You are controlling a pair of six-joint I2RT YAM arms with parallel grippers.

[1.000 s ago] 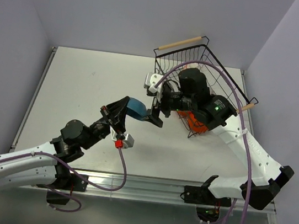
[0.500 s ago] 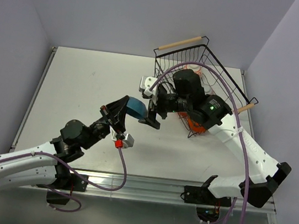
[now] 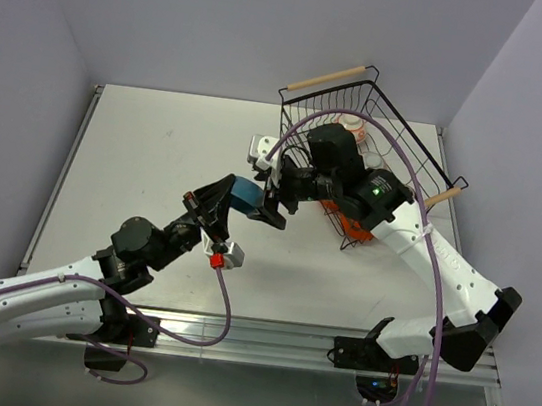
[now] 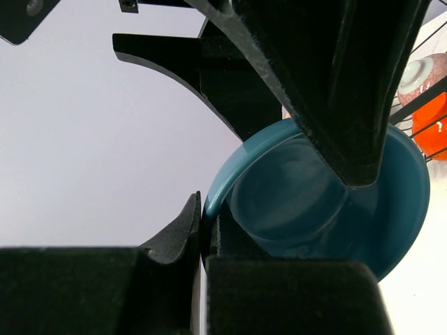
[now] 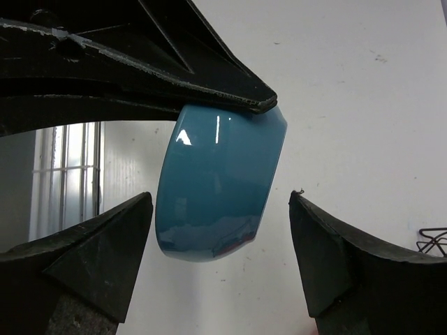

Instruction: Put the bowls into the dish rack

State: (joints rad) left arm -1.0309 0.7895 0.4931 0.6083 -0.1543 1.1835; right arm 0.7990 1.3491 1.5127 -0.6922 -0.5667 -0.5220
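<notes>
So in the last second the right pincer (image 5: 220, 223) has slid left, away from the black wire dish rack (image 3: 326, 77). It's now straddling the small round blue bowl (image 3: 245, 192), a finger on either side with a gap on both, where before it sat just beside the bowl on the rack side. The jaws look like they've come in a bit too. The whole right arm followed: its dark wrist block moved off the rack's back corner, so a pale patterned bowl (image 3: 352, 129) in there shows now. The white elbow (image 3: 481, 324) at lower right pulled inward, and the purple cable (image 3: 429, 367) swung left with it.
</notes>
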